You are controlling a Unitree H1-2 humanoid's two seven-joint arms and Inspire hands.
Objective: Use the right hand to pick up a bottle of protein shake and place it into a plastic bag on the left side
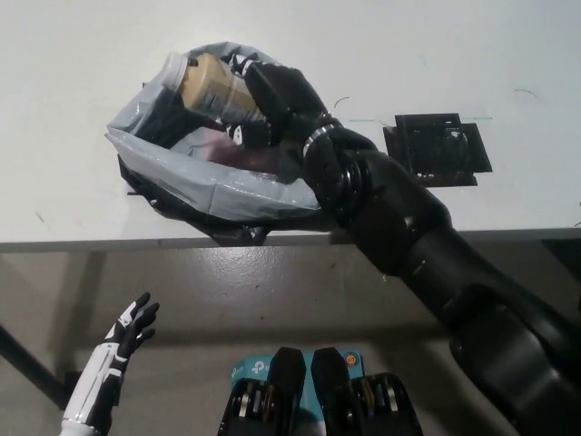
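Reaching across the table (82,36), your right hand (272,95) has its fingers clamped on the bottle (209,86), which lies tilted over the open mouth of the bag (209,186) near the table's front edge. You can see a black tray (436,150) right of the bag. Your left hand (123,341) is held in front of the table, fingers apart, holding nothing.

Bottle (207,84) over bag (218,186) mouth on table (73,54); stand (436,148) right.
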